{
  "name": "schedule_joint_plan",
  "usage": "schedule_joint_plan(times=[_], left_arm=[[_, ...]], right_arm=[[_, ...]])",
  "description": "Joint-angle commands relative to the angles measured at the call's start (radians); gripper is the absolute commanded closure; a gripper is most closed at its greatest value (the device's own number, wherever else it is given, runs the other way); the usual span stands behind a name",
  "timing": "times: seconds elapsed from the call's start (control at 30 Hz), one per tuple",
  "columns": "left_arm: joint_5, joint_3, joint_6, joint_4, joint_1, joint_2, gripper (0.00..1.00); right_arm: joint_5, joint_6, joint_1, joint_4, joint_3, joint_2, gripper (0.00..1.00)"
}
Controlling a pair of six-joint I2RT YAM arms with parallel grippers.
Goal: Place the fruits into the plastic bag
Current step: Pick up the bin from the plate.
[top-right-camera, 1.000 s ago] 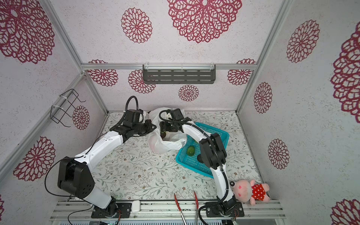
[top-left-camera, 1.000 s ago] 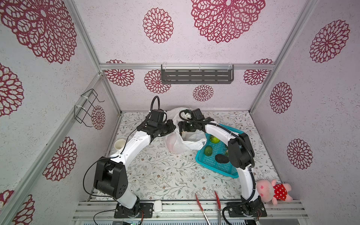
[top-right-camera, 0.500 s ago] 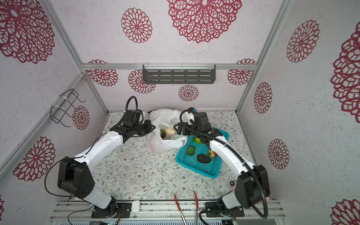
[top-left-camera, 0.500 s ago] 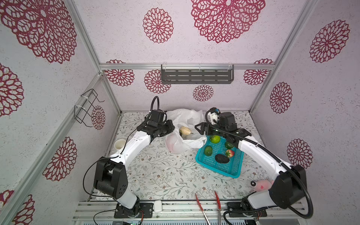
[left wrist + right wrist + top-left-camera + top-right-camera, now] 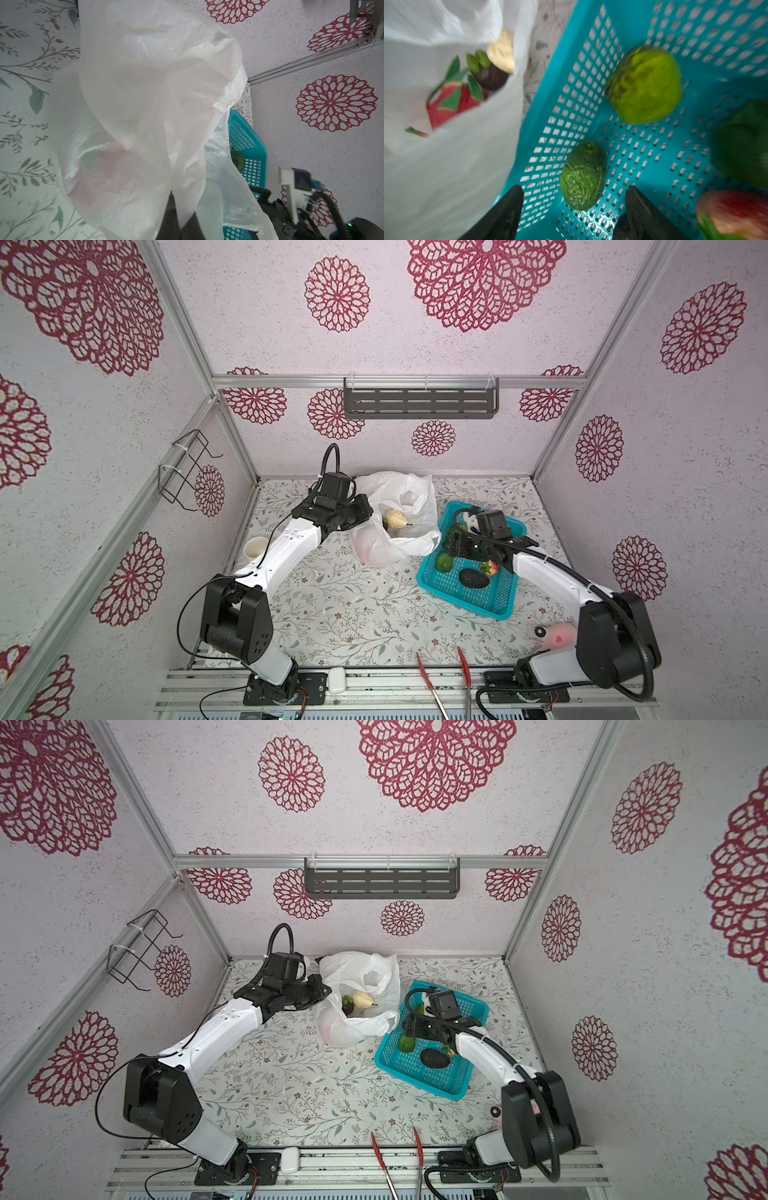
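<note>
The white plastic bag (image 5: 411, 497) (image 5: 361, 973) lies open at the back of the table. Inside it show a pale pear (image 5: 395, 518) (image 5: 362, 999), a small dark fruit (image 5: 347, 1004) and the red dragon fruit (image 5: 448, 101). My left gripper (image 5: 182, 207) is shut on the bag's edge (image 5: 158, 104) and holds the mouth up. The right gripper (image 5: 574, 193) hangs open in the teal basket (image 5: 465, 605), its fingers either side of a wrinkled green fruit (image 5: 583, 176) without touching it. A lighter green fruit (image 5: 643, 85), the dark avocado (image 5: 473, 578) and a strawberry (image 5: 490, 568) also lie in the basket.
A paper cup (image 5: 254, 547) stands by the left wall. A pink plush toy (image 5: 557, 635) lies behind the right arm's base. Red tongs (image 5: 432, 689) and a small white case (image 5: 337, 676) rest at the front rail. A wire rack (image 5: 187, 472) juts from the left wall.
The right arm swung from the bag's mouth over to the basket, leaving the pear in the bag. Its jaws have narrowed slightly. The left gripper kept its hold.
</note>
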Motion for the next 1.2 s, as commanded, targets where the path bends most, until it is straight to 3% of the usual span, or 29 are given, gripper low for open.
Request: schedule_joint_plan(times=[0.0, 0.33, 0.5, 0.67, 0.83, 0.97, 1.17], left_arm=[[-0.008, 0.023, -0.006, -0.001, -0.005, 0.007, 1.0], [-0.009, 0.037, -0.001, -0.009, -0.005, 0.006, 1.0], [-0.002, 0.046, 0.002, -0.014, -0.005, 0.009, 1.0], [-0.005, 0.045, 0.003, -0.015, -0.005, 0.008, 1.0], [0.003, 0.036, 0.004, -0.013, -0.005, 0.008, 1.0], [0.022, 0.033, -0.002, 0.004, -0.004, 0.011, 1.0], [0.017, 0.018, -0.007, 0.01, -0.004, 0.011, 1.0]], right_arm=[[-0.023, -0.037, 0.02, -0.057, 0.037, 0.041, 0.22], [0.074, -0.051, 0.021, -0.064, 0.071, 0.16, 0.31], [0.073, -0.054, 0.02, -0.056, 0.077, 0.18, 0.53], [0.094, -0.045, 0.019, -0.058, 0.072, 0.155, 0.62], [0.16, -0.067, 0.018, -0.099, 0.121, 0.062, 0.63], [0.164, -0.123, 0.015, -0.166, 0.25, 0.027, 0.62], [0.038, -0.127, 0.047, -0.086, 0.389, 0.057, 0.61]])
